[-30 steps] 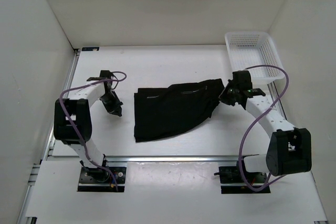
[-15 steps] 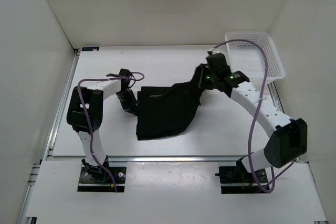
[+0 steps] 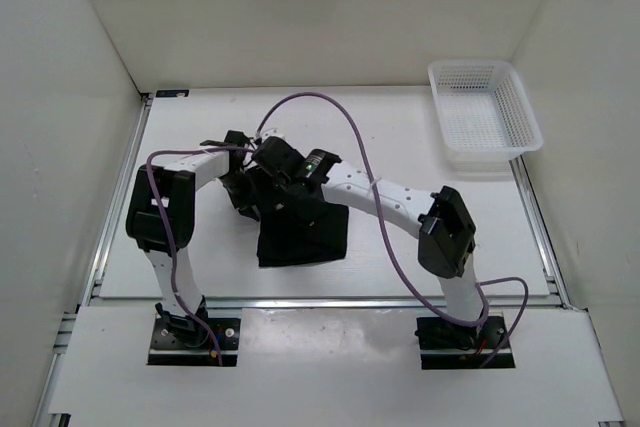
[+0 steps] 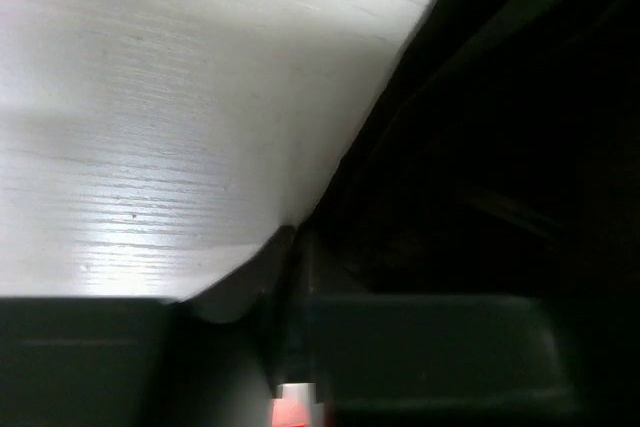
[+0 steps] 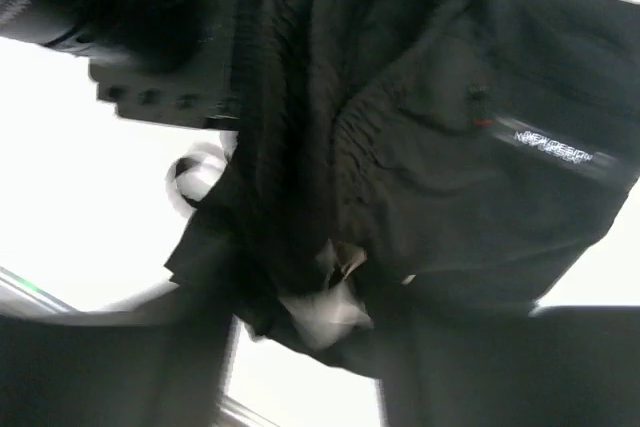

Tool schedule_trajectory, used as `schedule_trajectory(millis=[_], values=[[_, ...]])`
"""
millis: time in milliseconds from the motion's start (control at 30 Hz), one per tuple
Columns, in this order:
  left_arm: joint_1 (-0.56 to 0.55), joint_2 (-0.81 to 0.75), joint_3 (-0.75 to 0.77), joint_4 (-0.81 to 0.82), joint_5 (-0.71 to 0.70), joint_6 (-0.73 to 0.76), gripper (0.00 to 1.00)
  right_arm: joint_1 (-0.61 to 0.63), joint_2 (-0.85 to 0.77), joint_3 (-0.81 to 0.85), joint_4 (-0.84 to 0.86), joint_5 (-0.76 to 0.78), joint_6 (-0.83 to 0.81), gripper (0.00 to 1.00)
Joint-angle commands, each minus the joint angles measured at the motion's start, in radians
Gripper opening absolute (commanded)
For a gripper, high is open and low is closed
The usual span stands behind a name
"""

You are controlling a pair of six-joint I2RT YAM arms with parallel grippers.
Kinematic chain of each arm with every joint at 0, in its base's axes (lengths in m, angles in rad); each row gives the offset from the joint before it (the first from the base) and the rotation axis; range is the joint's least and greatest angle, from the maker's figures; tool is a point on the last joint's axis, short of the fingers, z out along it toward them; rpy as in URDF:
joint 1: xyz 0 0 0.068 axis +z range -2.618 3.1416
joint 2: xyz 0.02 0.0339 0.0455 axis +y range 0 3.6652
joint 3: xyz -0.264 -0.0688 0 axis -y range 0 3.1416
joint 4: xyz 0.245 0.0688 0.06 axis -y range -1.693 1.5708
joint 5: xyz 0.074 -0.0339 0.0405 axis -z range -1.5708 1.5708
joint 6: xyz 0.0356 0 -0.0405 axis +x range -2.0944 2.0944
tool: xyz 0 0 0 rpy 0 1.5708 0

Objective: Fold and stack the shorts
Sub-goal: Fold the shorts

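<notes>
The right arm has swung far left since a second ago, reaching low across the table (image 3: 420,127). The right gripper (image 3: 263,180) is opening and letting go of the shorts (image 3: 302,239), which are lying doubled at centre-left. The left gripper (image 3: 242,200) is sitting at their left edge, nearly closed and just starting to open.

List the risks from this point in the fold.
1. The right gripper sits close beside the left gripper at the left edge of the shorts, so the two could collide.
2. Fabric looks bunched at the right fingers, so the fold may land lumpy on release.
3. The purple cable loops high above the right arm and could snag.
</notes>
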Motion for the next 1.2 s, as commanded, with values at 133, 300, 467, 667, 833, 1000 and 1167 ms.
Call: schedule_trajectory(millis=[133,300,467,667,833,1000,1167], values=[[0.145,-0.164,0.017,-0.047,-0.009,0.097,0.72,0.005,-0.158,-0.011,-0.04,0.059,-0.011,0.97],[0.218,-0.23,0.097,-0.142,-0.084,0.143,0.72,-0.062,-0.386,-0.288,-0.002,0.048,0.078,0.84],[0.184,-0.303,0.169,-0.164,-0.113,0.153,0.43,-0.148,-0.533,-0.59,0.039,-0.021,0.175,0.37],[-0.02,-0.282,0.22,-0.152,-0.075,0.153,0.26,-0.188,-0.564,-0.712,0.109,-0.133,0.208,0.25],[-0.082,-0.152,0.231,-0.124,-0.116,0.162,0.26,-0.188,-0.419,-0.636,0.167,-0.23,0.208,0.31],[-0.037,-0.081,0.142,-0.087,-0.127,0.172,0.11,-0.228,-0.241,-0.578,0.242,-0.349,0.208,0.31],[-0.037,-0.015,0.094,-0.024,-0.109,0.172,0.11,-0.248,-0.114,-0.531,0.262,-0.371,0.219,0.29]])
